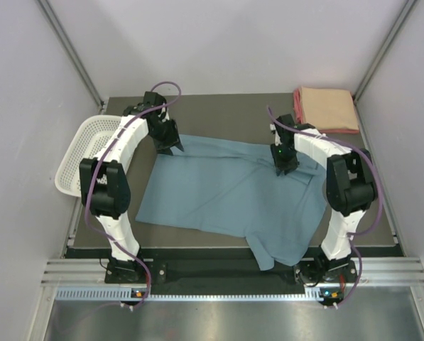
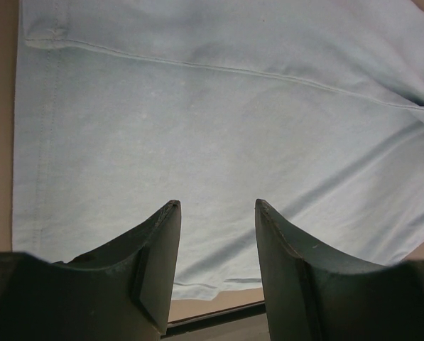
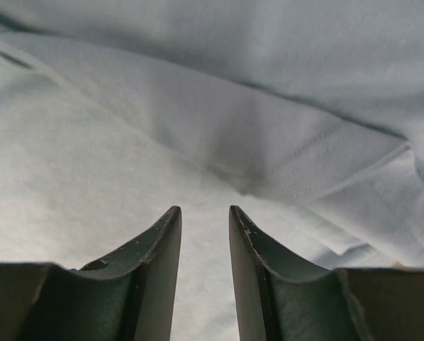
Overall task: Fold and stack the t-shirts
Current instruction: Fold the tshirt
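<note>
Where pale walls [image 1: 254, 42] enclose 3 sides of the dark tabletop [image 1: 219, 114], 1 blue shirt [image 1: 226, 195] lies spread mid-table, a sleeve over the near edge. The left gripper [image 1: 172, 146], at its far left corner, gapes with nothing between the jaws. The right gripper [image 1: 286, 169], above its far right part, is narrowly parted and holds nothing. A basket [image 1: 84, 149] overhangs the left edge, and a folded peach shirt [image 1: 327, 106] lies in the far right corner.

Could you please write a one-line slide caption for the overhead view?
Left gripper and right gripper poised over a spread blue-grey t-shirt; folded peach shirt at far right.
</note>
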Robot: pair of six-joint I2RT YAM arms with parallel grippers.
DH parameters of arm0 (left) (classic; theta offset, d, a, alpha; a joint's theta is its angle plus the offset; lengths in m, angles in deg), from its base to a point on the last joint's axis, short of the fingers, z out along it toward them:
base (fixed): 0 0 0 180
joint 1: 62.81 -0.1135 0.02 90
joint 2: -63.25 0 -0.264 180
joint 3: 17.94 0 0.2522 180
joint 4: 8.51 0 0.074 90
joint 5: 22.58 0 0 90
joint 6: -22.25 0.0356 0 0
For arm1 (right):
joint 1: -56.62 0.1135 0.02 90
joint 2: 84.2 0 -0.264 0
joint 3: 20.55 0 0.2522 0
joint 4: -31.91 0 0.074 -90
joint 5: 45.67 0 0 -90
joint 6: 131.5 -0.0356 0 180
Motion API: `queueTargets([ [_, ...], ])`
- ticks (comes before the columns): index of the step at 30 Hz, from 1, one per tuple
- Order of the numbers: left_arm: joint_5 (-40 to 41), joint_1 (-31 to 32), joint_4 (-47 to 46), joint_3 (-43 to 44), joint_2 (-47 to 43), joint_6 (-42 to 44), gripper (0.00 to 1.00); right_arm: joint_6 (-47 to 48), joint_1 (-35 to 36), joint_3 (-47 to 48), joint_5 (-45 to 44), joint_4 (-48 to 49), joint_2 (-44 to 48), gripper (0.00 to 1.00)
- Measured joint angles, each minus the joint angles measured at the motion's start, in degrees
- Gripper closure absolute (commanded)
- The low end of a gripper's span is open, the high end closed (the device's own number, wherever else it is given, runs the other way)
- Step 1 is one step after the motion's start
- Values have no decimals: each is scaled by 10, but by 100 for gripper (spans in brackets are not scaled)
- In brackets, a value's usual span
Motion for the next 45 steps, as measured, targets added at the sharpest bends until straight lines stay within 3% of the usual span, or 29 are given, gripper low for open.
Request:
queueTargets([
  [26, -6, 0, 0, 0, 0, -7, 49, -2, -29, 14, -43, 43, -39, 65],
  [35, -7, 0, 1, 1, 6, -7, 49, -4, -29, 31, -42, 45, -54, 97],
  [45, -7, 0, 3, 2, 8, -6, 49, -20, -29, 26, 2, 0, -29, 100],
])
